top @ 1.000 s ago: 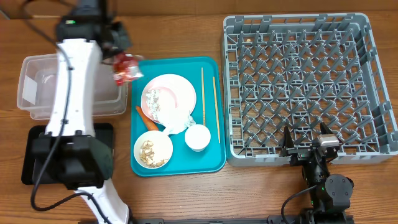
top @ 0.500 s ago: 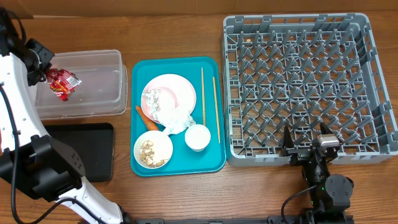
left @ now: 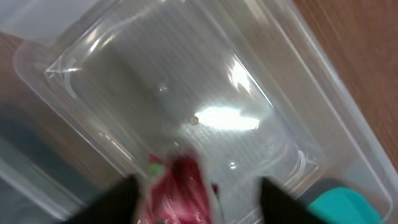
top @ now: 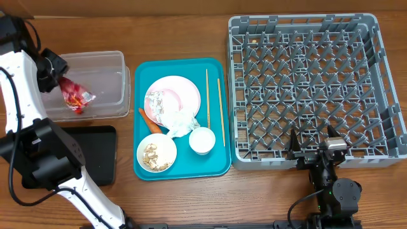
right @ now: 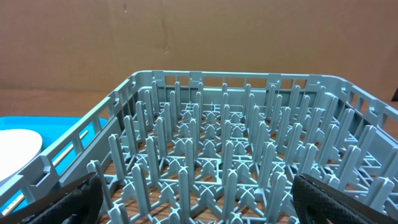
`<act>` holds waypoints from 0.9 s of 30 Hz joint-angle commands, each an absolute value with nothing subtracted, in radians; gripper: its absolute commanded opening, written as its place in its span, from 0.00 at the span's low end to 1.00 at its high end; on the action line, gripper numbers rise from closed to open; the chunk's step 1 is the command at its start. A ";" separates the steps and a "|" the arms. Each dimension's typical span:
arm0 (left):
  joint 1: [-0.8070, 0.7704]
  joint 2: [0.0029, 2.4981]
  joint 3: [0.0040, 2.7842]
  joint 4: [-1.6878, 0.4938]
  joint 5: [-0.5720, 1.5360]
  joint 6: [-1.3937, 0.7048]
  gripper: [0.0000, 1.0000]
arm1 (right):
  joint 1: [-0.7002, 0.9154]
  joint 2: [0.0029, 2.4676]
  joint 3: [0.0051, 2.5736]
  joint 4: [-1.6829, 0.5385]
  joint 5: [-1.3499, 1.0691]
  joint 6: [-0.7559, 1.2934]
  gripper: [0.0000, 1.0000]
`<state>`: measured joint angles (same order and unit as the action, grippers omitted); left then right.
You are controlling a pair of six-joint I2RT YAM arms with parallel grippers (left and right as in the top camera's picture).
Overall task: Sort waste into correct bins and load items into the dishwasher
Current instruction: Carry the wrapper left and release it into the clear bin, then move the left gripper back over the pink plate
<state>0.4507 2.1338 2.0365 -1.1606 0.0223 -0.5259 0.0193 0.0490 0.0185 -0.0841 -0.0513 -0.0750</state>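
The crumpled red-and-silver wrapper (top: 77, 97) is still in the air over the clear tub (top: 105, 70) at its left part. My left gripper (top: 57, 73) hovers just above it, open. In the left wrist view the blurred wrapper (left: 180, 193) sits loose between the spread fingers (left: 121, 202) of the left gripper (left: 202, 202). On the teal tray (top: 213, 162) are the pink plate (top: 181, 92), white napkin (top: 181, 124), carrot (top: 149, 121), a bowl of scraps (top: 156, 153) and the cup (top: 202, 140). My right gripper (top: 313, 145) stands open and empty at the near wall of the grey dish rack (top: 305, 83), seen again (right: 205, 143) past the right gripper (right: 199, 199).
The black tray (top: 95, 152) lies in front of the tub, partly under the left arm. Two chopsticks (top: 207, 95) rest along the teal tray's right side. A cardboard wall stands behind the table.
My left gripper carried the wrapper leftward from the teal tray's corner to over the tub, then opened; the wrapper is only just being let go above the tub. The right arm is still.
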 commanded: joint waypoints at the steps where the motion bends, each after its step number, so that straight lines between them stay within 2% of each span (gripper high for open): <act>1: 0.448 2.141 2.039 -1.148 0.032 -0.530 1.00 | 0.015 0.045 0.008 -0.081 -0.050 -0.086 1.00; 11: 0.451 2.033 2.055 -1.139 0.029 -0.493 1.00 | 0.015 0.045 0.008 -0.081 -0.050 -0.086 1.00; 15: 0.407 1.963 2.055 -1.158 0.146 -0.444 1.00 | 0.015 0.045 0.008 -0.081 -0.050 -0.086 1.00; 18: 0.345 1.915 2.055 -1.200 0.220 -0.382 1.00 | 0.015 0.045 0.008 -0.081 -0.050 -0.086 1.00; 27: 0.062 1.894 2.034 -1.317 0.197 -0.335 1.00 | 0.015 0.045 0.008 -0.081 -0.050 -0.086 1.00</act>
<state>0.1421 1.8946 2.0407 -1.3056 0.1917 -0.3756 0.0193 0.0490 0.0185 -0.0841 -0.0517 -0.0757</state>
